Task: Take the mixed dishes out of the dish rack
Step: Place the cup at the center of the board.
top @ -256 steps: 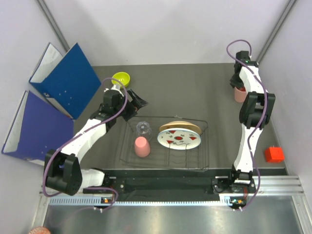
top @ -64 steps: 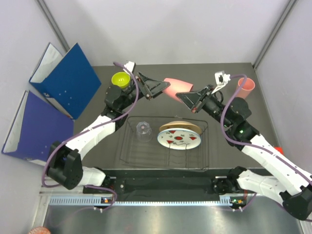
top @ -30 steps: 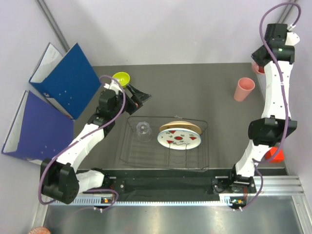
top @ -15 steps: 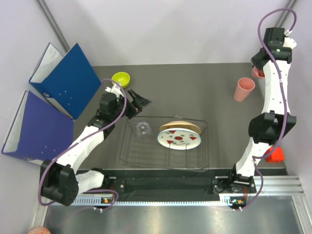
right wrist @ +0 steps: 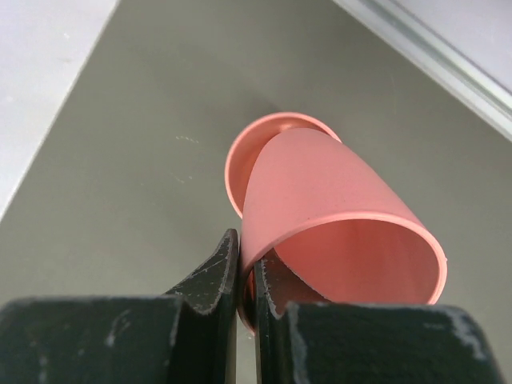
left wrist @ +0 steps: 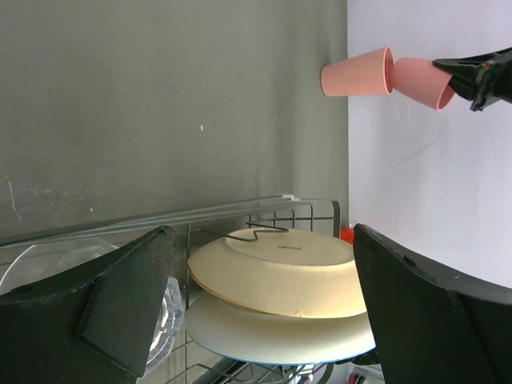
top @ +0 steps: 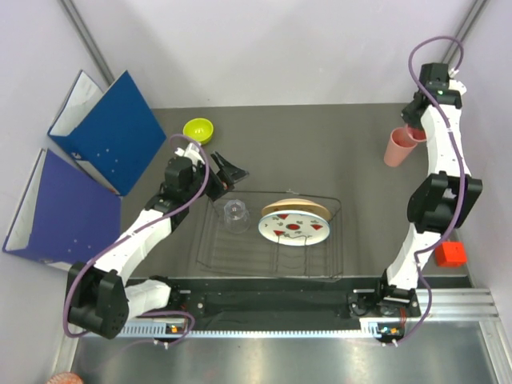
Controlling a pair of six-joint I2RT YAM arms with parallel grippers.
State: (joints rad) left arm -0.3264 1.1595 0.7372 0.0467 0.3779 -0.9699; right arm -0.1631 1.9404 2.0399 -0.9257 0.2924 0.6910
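Note:
The black wire dish rack (top: 328, 240) holds a clear glass tumbler (top: 234, 214), a pale orange-tan plate (top: 296, 207) and a white plate with red marks (top: 294, 226). My left gripper (top: 228, 170) is open and empty just behind the rack's back left corner. In the left wrist view its fingers (left wrist: 120, 312) frame both plates (left wrist: 280, 272). My right gripper (top: 413, 128) is shut on the rim of a salmon-pink cup (right wrist: 344, 208), held tilted just above a second pink cup (top: 396, 146) standing at the back right. A lime-green bowl (top: 198, 128) sits behind the left gripper.
Two blue ring binders (top: 112, 132) stand open along the left wall. A small orange-red block (top: 450, 254) lies at the right edge. Grey walls close the back and both sides.
My right arm has come down with the pink cup, from high at the back to just over the standing cup. My left gripper has shifted slightly towards the rack.

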